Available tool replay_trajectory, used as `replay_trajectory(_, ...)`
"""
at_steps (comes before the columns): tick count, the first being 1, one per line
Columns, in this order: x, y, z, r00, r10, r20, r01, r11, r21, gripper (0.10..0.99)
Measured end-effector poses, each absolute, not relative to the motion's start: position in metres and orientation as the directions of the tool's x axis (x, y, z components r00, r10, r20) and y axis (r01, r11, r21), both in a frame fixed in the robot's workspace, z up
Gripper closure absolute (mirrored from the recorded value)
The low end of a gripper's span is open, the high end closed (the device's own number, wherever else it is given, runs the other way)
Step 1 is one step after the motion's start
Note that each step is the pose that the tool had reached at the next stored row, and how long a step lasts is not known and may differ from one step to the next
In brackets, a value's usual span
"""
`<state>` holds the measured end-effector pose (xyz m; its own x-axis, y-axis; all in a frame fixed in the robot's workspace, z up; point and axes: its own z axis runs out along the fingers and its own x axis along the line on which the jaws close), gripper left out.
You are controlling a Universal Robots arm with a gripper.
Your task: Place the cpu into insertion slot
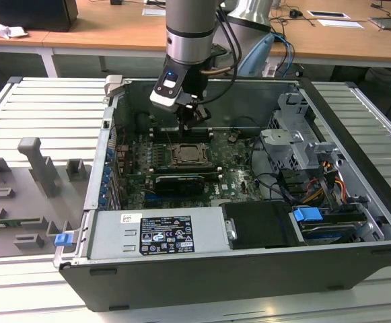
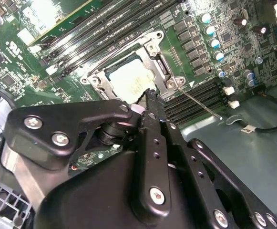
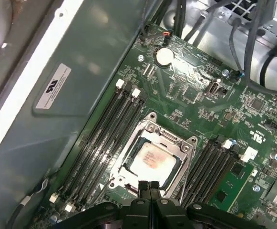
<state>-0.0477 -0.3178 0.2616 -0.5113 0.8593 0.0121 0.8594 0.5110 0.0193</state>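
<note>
The cpu (image 3: 151, 160) lies flat inside the insertion slot (image 3: 188, 149), its pale square face framed by the slot's shiny metal edge. It appears again in the second wrist view as a pale cpu (image 2: 128, 78) within the slot's frame (image 2: 159, 62). My gripper (image 3: 149, 185) hangs just above the slot's edge with its two black fingers pressed together and nothing between them. In the exterior view the gripper (image 1: 187, 124) is over the motherboard, slightly behind the insertion slot (image 1: 192, 155). The slot's thin lever (image 2: 200, 102) sticks out to one side.
Long black memory slots (image 3: 105, 138) flank the socket on both sides. A black graphics card (image 1: 178, 182) lies in front of the socket. Cables and a drive cage (image 1: 296, 134) fill the exterior view's right of the case. The case wall (image 3: 57, 95) runs close beside the board.
</note>
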Motion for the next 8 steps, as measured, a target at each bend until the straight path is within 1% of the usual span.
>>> replay_trajectory(8,-0.0477,-0.3178,0.2616,-0.571,0.821,0.012,0.821,0.571,0.019,0.98)
